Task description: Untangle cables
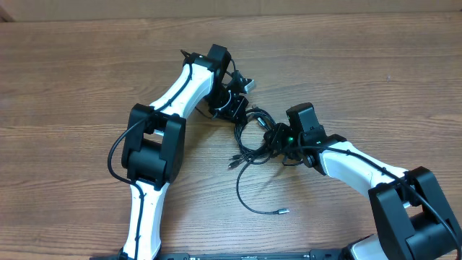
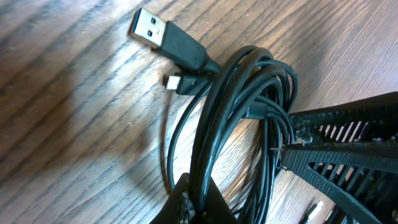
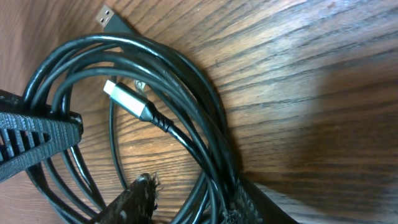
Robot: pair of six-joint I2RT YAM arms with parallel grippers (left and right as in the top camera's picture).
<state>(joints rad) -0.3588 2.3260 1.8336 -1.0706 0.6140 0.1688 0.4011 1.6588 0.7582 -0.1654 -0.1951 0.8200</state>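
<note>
Your left gripper has its jaws pressed together on the cables, which lie bunched on the table between both grippers. Strands run between the jaws of your right gripper, but you cannot tell whether they clamp.

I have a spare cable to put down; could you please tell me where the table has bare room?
The table is bare left of the left arm and far right, beyond the right arm. The near strip between the arms is free but for a loose cable tail. It is crowded between the left gripper and right gripper, where the cables bunch.
</note>
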